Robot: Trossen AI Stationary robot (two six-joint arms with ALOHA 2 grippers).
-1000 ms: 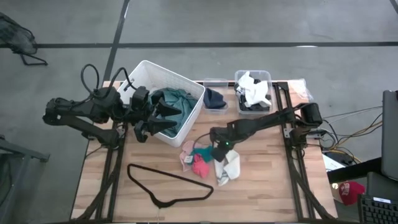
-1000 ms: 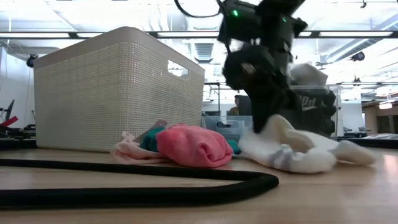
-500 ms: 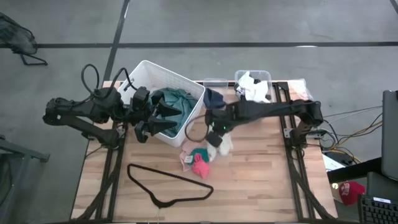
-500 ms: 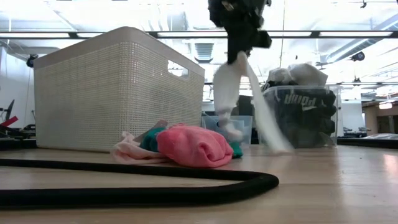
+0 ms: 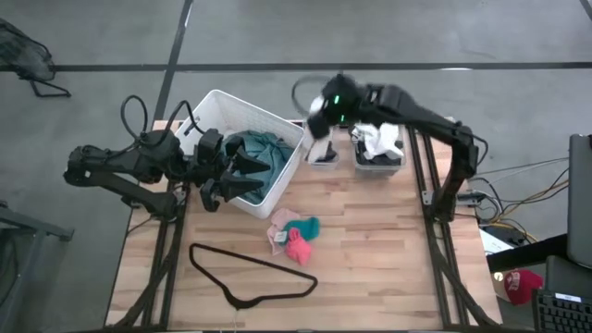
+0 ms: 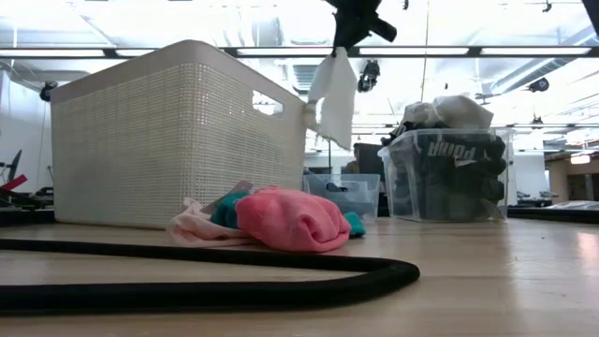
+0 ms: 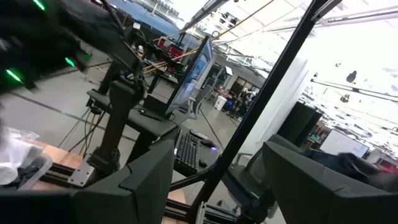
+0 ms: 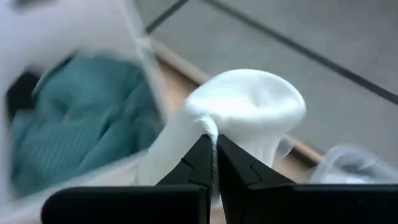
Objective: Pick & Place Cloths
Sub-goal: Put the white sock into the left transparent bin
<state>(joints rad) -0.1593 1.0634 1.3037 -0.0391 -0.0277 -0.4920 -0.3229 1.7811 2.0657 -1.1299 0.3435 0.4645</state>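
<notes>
My right gripper is high above the table's far side, by the white basket's right corner, shut on a white cloth that hangs under it. The large teal-green cloth lies in the basket. A small pile of pink and teal cloths rests on the tabletop. My left gripper waits open at the basket's near wall, its fingers spread wide in the left wrist view. My right gripper pinches a gathered fold of the white cloth between its two fingertips, coming from above. The cloth is lifted clear of the table and hangs slack below the fingers.
A thick black hanger lies near the table's near edge, one end close in the low view. Two clear bins stand at the far edge: a small one with a dark cloth and a fuller one with white and black cloths.
My right gripper has risen and swung from the pile at mid-table toward the far edge, staying shut. The white cloth has left the tabletop, first trailing long, and now hangs clear beside the basket's corner. The pink and teal pile has stayed put.
</notes>
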